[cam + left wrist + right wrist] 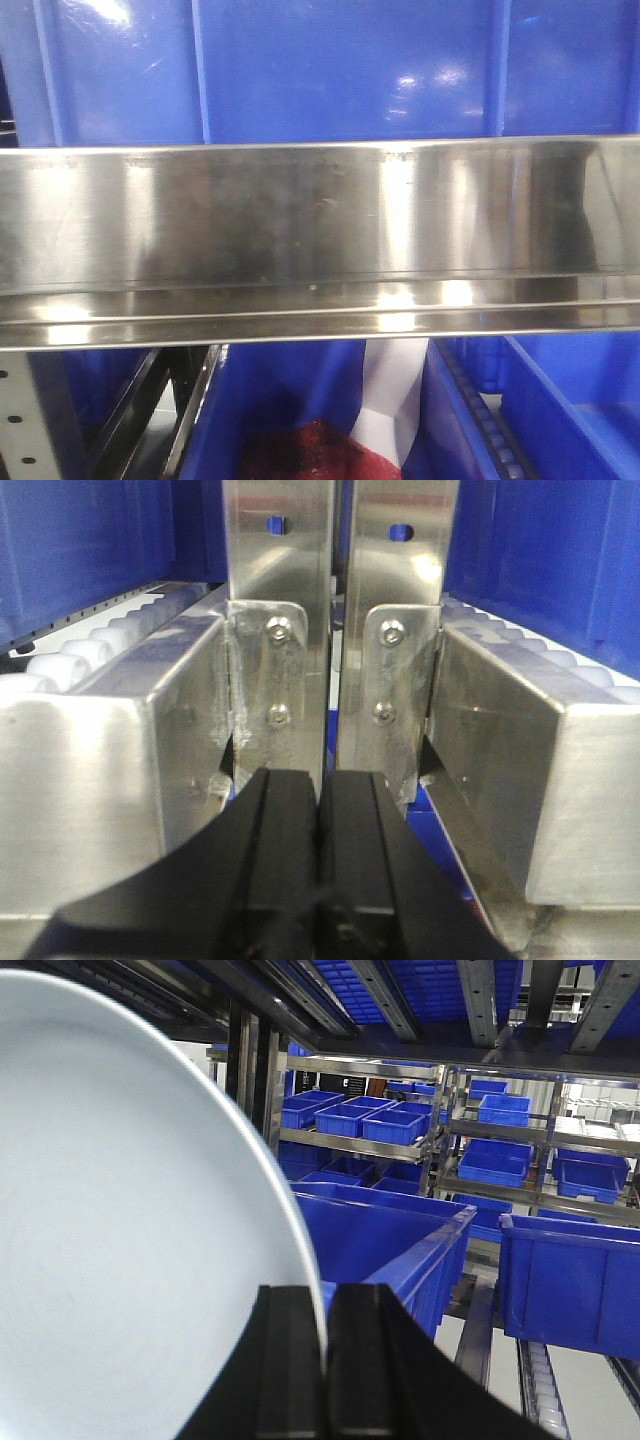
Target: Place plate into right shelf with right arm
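The right gripper (pixel 327 1310) is clamped on the plate (pixel 120 1220). Its two black fingers (pixel 290 1360) pinch the rim from either side. The plain white plate stands on edge with its broad face filling the left of the right wrist view, and no surface shows under it. Just beyond the plate's rim sits a glossy blue bin (pixel 390 1245), its inside hidden from this angle. A second blue bin (pixel 570 1280) stands to the right of the first. Farther back, steel racks carry rows of smaller blue bins (pixel 345 1115) whose contents cannot be made out.

The left gripper (pixel 320 780) is closed on nothing, its black pads pressed together. It points straight at a pair of steel uprights (pixel 280 580) with bolted brackets, with a white roller track (pixel 90 655) to the side.

In the front view the right shelf (pixel 320 300) fills the picture. Above its brushed-steel beam (pixel 320 215) stands a large blue bin (pixel 340 60). Below the beam another blue bin (pixel 260 400) holds something dark red (pixel 300 450) and something white (pixel 390 400). Below the beam's left end is a perforated grey upright (pixel 25 420).
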